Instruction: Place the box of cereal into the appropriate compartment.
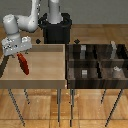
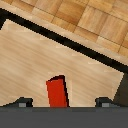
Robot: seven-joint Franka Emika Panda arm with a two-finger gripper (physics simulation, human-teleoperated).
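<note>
Looking at a big light wooden tray with raised edges point(image 1: 42, 65) on thin metal legs, sitting just beside a dark compartmented organizer tray point(image 1: 97, 62) on the exterior view's right. White robot claw point(image 1: 19, 54) up over the wooden tray's far-left corner, open above the small flat red cereal box point(image 1: 23, 64), which rests on the tray floor.

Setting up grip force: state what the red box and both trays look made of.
Red box: likely cardboard, flat matte red, no print visible. Light tray: looks like pale wood, grain streaks visible. Dark divided tray: perhaps dark-stained wood or plastic; too blurred to say.
</note>
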